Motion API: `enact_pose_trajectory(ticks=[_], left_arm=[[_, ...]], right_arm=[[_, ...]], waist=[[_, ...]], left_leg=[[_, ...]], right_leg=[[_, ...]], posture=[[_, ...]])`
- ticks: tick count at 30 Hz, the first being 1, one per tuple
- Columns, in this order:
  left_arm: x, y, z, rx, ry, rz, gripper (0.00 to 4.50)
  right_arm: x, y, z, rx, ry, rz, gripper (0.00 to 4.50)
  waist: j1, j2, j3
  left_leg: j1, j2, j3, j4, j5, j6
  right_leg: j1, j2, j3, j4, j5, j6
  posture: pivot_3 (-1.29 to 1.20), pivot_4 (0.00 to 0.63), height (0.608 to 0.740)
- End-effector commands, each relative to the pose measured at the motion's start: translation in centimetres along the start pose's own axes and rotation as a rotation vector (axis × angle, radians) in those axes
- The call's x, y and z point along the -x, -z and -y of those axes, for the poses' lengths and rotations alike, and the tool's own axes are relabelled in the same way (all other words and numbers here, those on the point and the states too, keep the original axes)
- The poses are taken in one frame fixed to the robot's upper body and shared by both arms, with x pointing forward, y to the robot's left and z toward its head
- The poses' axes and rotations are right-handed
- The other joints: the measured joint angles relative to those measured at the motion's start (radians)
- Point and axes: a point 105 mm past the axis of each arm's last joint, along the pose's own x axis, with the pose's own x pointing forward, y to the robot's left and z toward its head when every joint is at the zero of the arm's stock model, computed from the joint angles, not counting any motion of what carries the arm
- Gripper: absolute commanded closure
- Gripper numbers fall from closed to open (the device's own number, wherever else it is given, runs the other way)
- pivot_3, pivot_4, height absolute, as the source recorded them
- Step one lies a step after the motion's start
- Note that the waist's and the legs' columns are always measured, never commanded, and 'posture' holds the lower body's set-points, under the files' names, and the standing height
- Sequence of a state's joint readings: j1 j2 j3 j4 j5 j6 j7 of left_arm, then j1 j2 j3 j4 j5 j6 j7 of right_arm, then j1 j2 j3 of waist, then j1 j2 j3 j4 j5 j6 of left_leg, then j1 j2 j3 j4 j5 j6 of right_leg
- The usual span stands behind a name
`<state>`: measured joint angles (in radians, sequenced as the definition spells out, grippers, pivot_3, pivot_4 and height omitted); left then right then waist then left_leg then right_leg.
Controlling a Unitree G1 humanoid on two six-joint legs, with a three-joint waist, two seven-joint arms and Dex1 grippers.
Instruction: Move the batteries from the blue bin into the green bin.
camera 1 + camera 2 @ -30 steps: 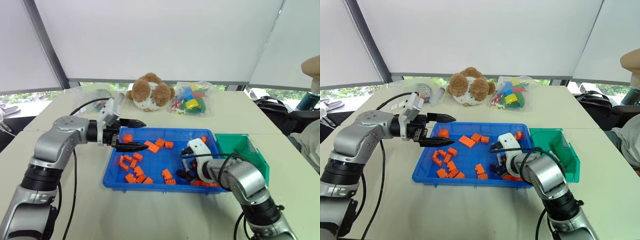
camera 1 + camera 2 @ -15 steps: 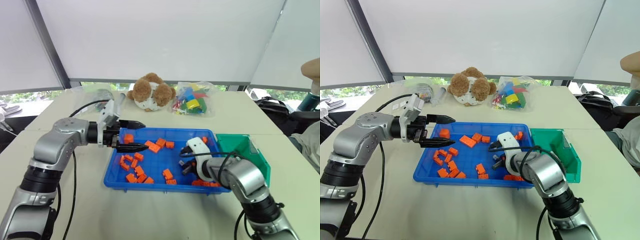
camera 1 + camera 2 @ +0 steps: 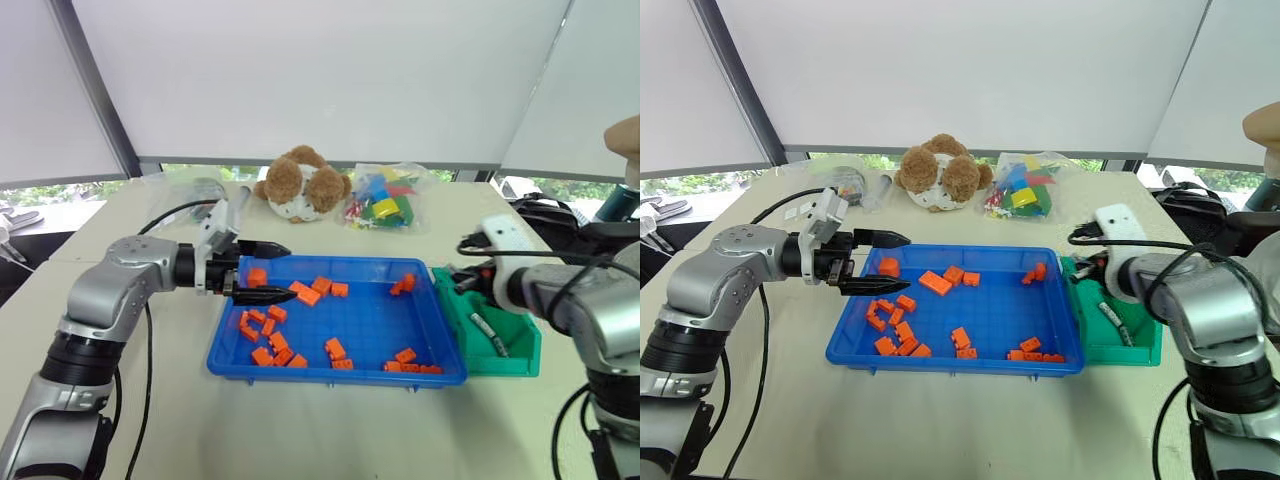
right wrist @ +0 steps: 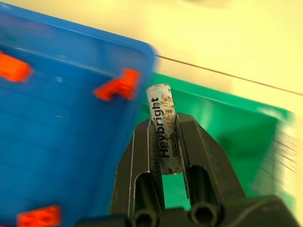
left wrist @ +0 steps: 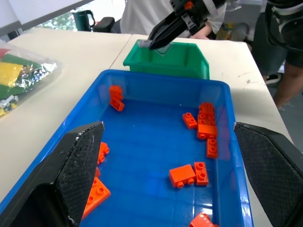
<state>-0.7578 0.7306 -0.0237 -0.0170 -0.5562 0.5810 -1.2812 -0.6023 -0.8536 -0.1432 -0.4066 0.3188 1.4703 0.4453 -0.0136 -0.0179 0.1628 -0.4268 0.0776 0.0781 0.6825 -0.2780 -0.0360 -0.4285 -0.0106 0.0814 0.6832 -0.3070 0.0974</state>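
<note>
Right gripper [image 4: 163,142] pinching battery [image 4: 163,125] above green bin [image 3: 520,340] | left gripper [image 3: 268,270] gaping idle | risk: early release dropping it outside.

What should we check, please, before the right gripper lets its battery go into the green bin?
1. Battery clamped between the right gripper's fingers: ok.
2. Right gripper over the green bin: ok in the left wrist view, where its tips sit at the bin's far rim; how far inside, cannot tell.
3. Room in the green bin: ok; two batteries already lie on its floor, with space beside them.
4. Left gripper out of the way: ok; open over the blue bin's far-left end.
5. Batteries left in the blue bin: cannot tell; I see orange bricks there.
</note>
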Motion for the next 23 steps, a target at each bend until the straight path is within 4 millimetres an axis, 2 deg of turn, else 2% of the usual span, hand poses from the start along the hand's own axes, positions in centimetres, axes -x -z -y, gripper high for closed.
enact_pose_trajectory(ticks=[1, 7, 11, 13, 14, 18, 23], left_arm=[[0.0, -0.8, 0.2, -0.034, 0.009, 0.017, 0.0], [-0.2, -1.0, 0.3, -0.038, 0.015, 0.018, 0.0], [0.0, -1.2, 0.5, -0.038, 0.015, 0.013, 0.0], [0.0, -1.1, 0.5, -0.036, 0.013, 0.011, 0.0], [0.2, -1.2, 0.5, -0.033, 0.012, 0.008, 0.0], [0.8, -1.1, 0.3, -0.026, -0.011, -0.009, 0.0], [1.5, -0.9, 0.6, 0.002, -0.026, -0.016, 0.0]], right_arm=[[0.7, 0.4, 1.3, 0.005, 0.039, 0.013, 3.09], [0.7, 1.0, 1.5, 0.006, 0.017, 0.002, 0.02], [2.0, -2.0, -0.6, 0.073, -0.145, 0.147, 0.02], [2.5, -2.7, -1.6, 0.097, -0.217, 0.184, 0.02], [3.1, -3.1, -2.7, 0.14, -0.292, 0.214, 0.02], [5.0, -3.9, -5.7, 0.281, -0.493, 0.277, 0.02], [6.2, -4.1, -7.0, 0.345, -0.598, 0.305, 0.02]], waist=[[0.0, 0.0, 0.0], [-0.002, 0.0, 0.0], [0.0, 0.0, 0.0], [-0.001, 0.0, 0.0], [-0.001, 0.0, 0.0], [0.001, 0.0, 0.0], [0.001, 0.0, 0.0]], left_leg=[[0.0, 0.0, 0.0, 0.0, 0.0, 0.0], [0.0, 0.0, 0.0, 0.0, 0.0, 0.0], [0.0, 0.0, 0.0, 0.0, 0.0, 0.0], [0.0, 0.0, 0.0, 0.0, 0.0, 0.0], [0.0, 0.0, 0.0, 0.0, 0.0, 0.0], [0.0, 0.0, 0.0, 0.0, 0.0, 0.0], [0.0, 0.0, 0.0, 0.001, 0.0, 0.0]], right_leg=[[0.0, 0.0, 0.0, 0.0, 0.0, 0.0], [0.0, 0.0, 0.0, 0.0, 0.0, 0.0], [0.0, 0.0, 0.0, 0.0, 0.0, 0.0], [0.0, 0.0, 0.0, 0.0, 0.0, 0.0], [0.0, 0.0, 0.0, 0.0, 0.0, 0.0], [0.0, 0.0, 0.0, 0.0, 0.0, 0.0], [0.001, 0.0, 0.0, 0.0, 0.0, 0.0]], posture=[[0.0, 0.15, 0.733], [0.0, 0.15, 0.733], [0.0, 0.15, 0.733], [0.0, 0.15, 0.733], [0.0, 0.15, 0.733], [0.0, 0.15, 0.733], [0.0, 0.15, 0.733]])
